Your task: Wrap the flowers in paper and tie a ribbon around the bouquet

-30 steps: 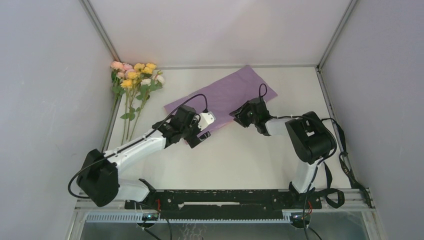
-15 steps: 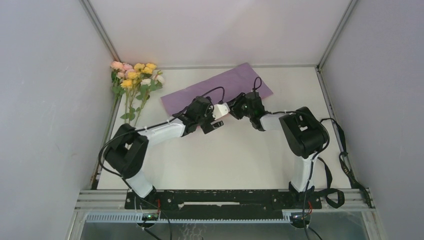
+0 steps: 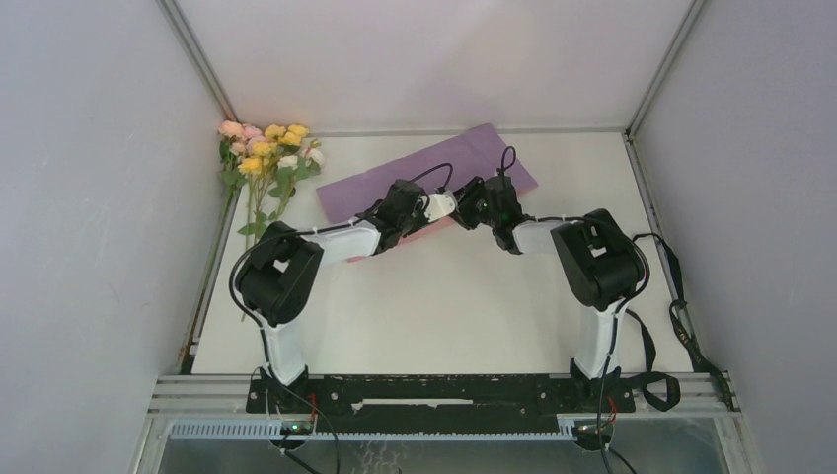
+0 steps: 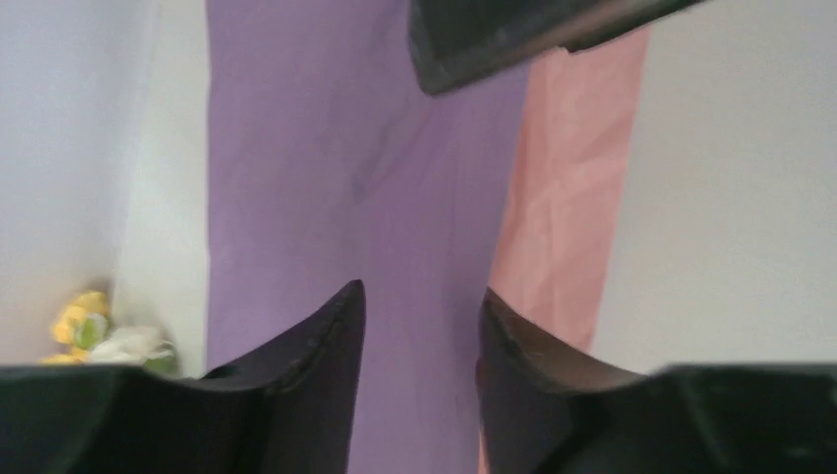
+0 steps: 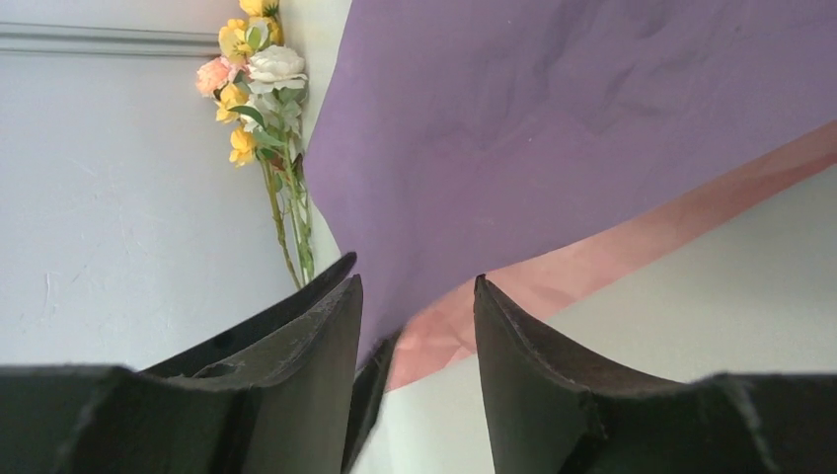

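The lilac-purple paper (image 3: 426,166) lies flat at the back middle of the table, with a pink strip (image 3: 437,228) showing along its near edge. The flowers (image 3: 265,148) lean in the back left corner. My left gripper (image 3: 441,206) and right gripper (image 3: 467,213) meet tip to tip over the paper's near edge. In the left wrist view the left gripper (image 4: 419,316) is open, with purple paper (image 4: 326,148) under the gap. The right gripper (image 5: 417,296) is open astride the paper's edge (image 5: 513,276); the flowers (image 5: 259,84) show beyond. The ribbon is out of view.
Grey walls close in the table on the left, back and right. Black cables (image 3: 681,326) hang at the right edge, next to the right arm's base. White tabletop (image 3: 444,306) stretches between the paper and the arm bases.
My left arm swung right and forward until its gripper met the right gripper, and its jaws narrowed. The paper slid and turned toward the back wall. The right gripper edged left.
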Tool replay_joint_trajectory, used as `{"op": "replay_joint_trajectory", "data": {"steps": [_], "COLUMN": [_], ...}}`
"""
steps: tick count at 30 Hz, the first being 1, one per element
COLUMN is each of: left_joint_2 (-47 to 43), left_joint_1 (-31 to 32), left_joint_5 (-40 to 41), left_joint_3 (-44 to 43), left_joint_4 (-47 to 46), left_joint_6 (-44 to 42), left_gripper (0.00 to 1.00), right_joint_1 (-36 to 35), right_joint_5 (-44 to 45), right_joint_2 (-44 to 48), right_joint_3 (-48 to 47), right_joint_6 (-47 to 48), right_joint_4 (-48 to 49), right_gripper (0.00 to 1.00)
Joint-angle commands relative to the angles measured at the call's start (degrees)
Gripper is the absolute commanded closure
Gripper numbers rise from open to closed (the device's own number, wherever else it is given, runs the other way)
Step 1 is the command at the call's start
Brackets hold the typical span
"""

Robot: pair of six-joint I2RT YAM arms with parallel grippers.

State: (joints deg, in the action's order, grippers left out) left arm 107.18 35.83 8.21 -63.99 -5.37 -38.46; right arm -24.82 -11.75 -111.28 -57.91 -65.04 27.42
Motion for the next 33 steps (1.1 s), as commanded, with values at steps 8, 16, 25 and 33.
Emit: {"op": "replay_joint_trajectory", "data": {"steps": [8, 16, 25, 33], "left_joint_2": [1.5, -9.0, -20.6, -5.9], "left_joint_1": [-1.1, -2.3, -20.3, -44.9], "left_joint_5": [4.2, -11.7, -42.1, -51.6], "left_joint_3": [-13.5, -26.0, -24.7, -17.0], "left_joint_4": [15.2, 36.9, 34.5, 26.1], "left_joint_6": [5.1, 20.8, 52.0, 68.5], "left_gripper": [1.0, 1.0, 1.0, 1.0], "right_joint_1": [3.1, 13.9, 24.3, 20.3], "right_joint_5": [-1.6, -3.7, 0.6, 2.8], "right_joint_2": [7.2, 28.6, 47.2, 43.2], "right_joint_3": [-1.7, 4.7, 10.6, 10.3], "right_joint_6": [7.0, 22.1, 34.2, 36.6], "right_joint_4": [-9.2, -34.7, -52.8, -54.5], "right_gripper": [0.44, 0.31, 0.04, 0.03]}}
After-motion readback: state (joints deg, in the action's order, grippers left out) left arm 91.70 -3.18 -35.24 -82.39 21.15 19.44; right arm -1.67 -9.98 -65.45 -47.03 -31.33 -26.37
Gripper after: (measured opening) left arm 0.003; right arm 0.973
